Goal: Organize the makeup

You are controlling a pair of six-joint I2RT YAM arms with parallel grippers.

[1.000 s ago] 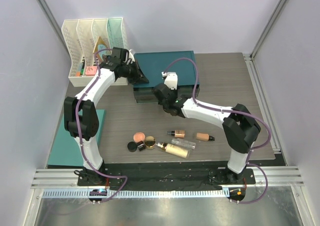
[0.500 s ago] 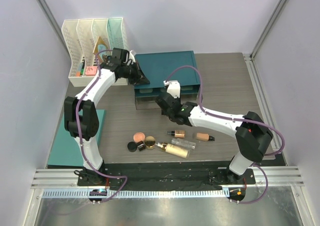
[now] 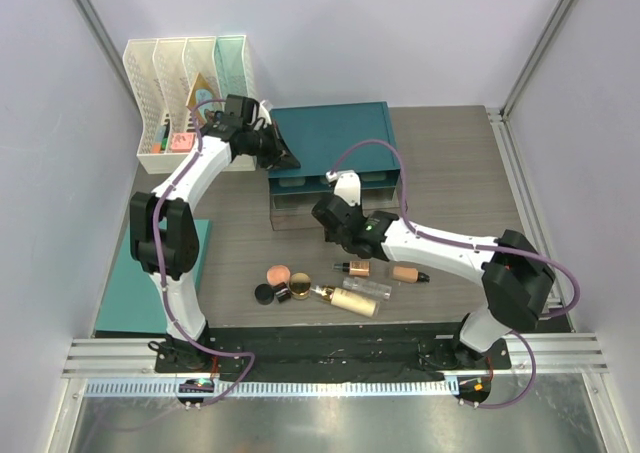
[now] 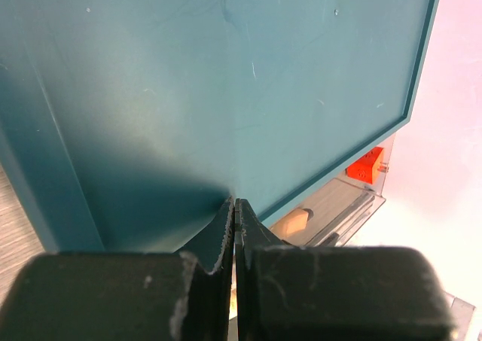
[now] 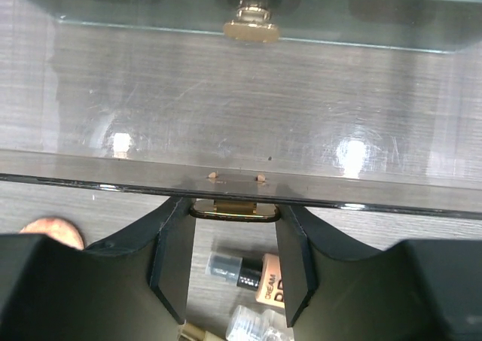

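Two arms reach toward the teal drawer unit (image 3: 330,133) at the 12 o'clock side of the table (image 3: 450,173).

Right claw (image 5: 232,205): fingers stand either side of the gold handle (image 5: 233,211) on the front wall of the clear drawer (image 5: 241,92), pinching it by its ends. The drawer stands drawn out of the unit toward 6 o'clock. Its floor looks bare in the right wrist view.

Left claw (image 4: 234,205): fingers pressed together, only a hairline gap between them, tips at the unit's teal top near its 9 o'clock edge. Cannot tell whether they touch the surface. A red cube (image 4: 367,165) shows in a lower drawer at 3 o'clock in the left wrist view.

Makeup lies loose on the table at 6 o'clock from the open drawer, none of it in the drawer:
- black jar, farthest toward 9 o'clock
- pink blush compact just beside it
- gold-rimmed compact (image 3: 299,290) next along
- beige bottle (image 3: 357,300) on its side, toward 5 o'clock
- small bottle, black and clear cap, above it
- tan tube (image 3: 408,274), black cap, farthest toward 3 o'clock

White file racks (image 3: 185,73) stand at 10 o'clock.
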